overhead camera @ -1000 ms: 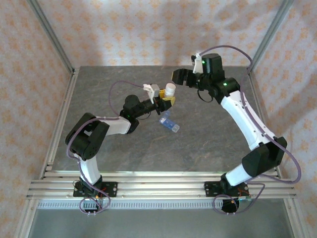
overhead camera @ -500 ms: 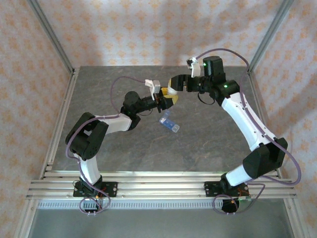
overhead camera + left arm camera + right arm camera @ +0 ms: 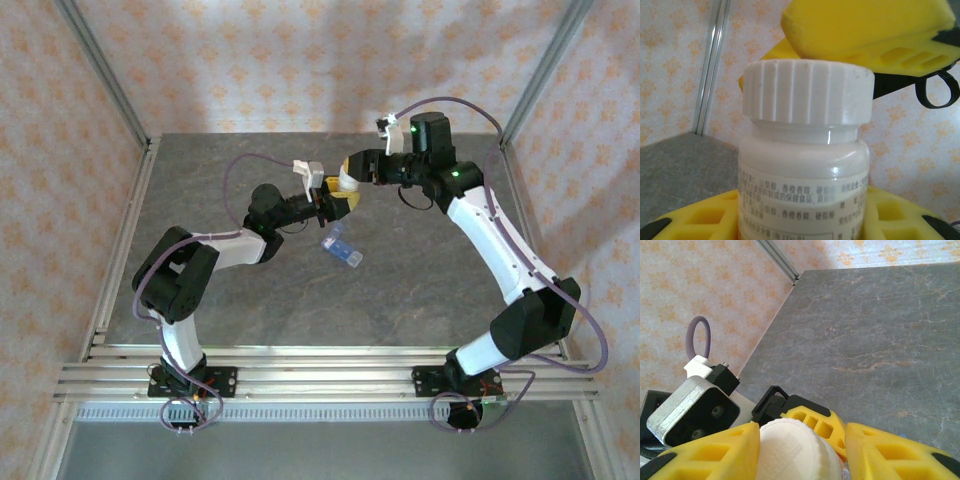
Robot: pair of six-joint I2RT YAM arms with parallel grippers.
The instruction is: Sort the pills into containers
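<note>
Bottle: a white-capped bottle (image 3: 802, 170) with a pale body and a printed label (image 3: 800, 192). It is held upright in the air over the far half of the table (image 3: 430, 300), about midway between the left and right edges.

Left gripper: the left gripper (image 3: 335, 200) is clamped on the bottle's body. In the left wrist view its yellow fingers (image 3: 695, 220) sit against the lower sides of the bottle.

Right gripper: the right gripper (image 3: 802, 450) reaches in from the right side and straddles the cap (image 3: 807, 92). One finger (image 3: 715, 450) lies against the cap. A thin dark line shows beside the other finger (image 3: 890, 450), so I cannot tell whether the cap is truly gripped.

Pill box: the small translucent light-blue pill box (image 3: 342, 246) lies at a slant on the table near its centre. It is on the near side of the held bottle and apart from both grippers.

In the way: from above, the two grippers meet over the bottle and hide most of it. In the left wrist view a finger of the right gripper hangs across the top of the cap. The left arm's wrist camera housing (image 3: 695, 410) sits just beside the right gripper's finger.

Around: purple cables (image 3: 232, 175) loop off both arms. Metal frame posts (image 3: 100, 70) rise at the far corners in front of patterned walls (image 3: 300, 60). A ribbed rail (image 3: 320, 375) runs along the near edge.
</note>
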